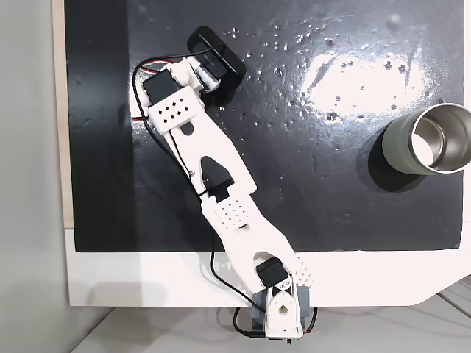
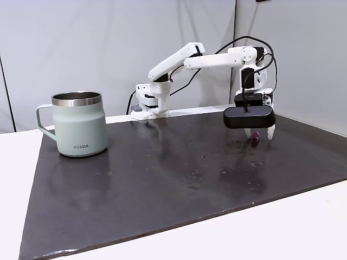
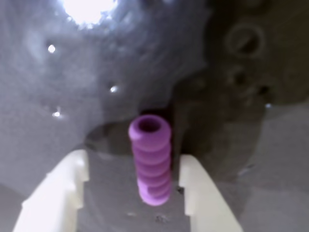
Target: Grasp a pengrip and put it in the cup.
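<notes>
The pengrip point(image 3: 150, 162) is a small ribbed purple cylinder lying on the black mat. In the wrist view it lies between my two white fingers point(image 3: 60, 191). My gripper point(image 3: 134, 160) is open around it, with the right finger close to it and the left finger a clear gap away. In a fixed view from the side, the gripper point(image 2: 259, 135) is down at the mat on the right, with the pengrip point(image 2: 254, 140) at its tips. The cup point(image 2: 79, 125) is a grey-green metal mug with a handle, standing far left. From above, the cup point(image 1: 401, 143) is at the right edge.
A glossy black mat point(image 1: 309, 184) covers most of the white table point(image 1: 147, 279). The arm's base point(image 1: 280, 312) sits at the table's near edge in the top-down view. A black camera block point(image 2: 249, 116) hangs over the gripper. A wide stretch of mat lies between gripper and cup.
</notes>
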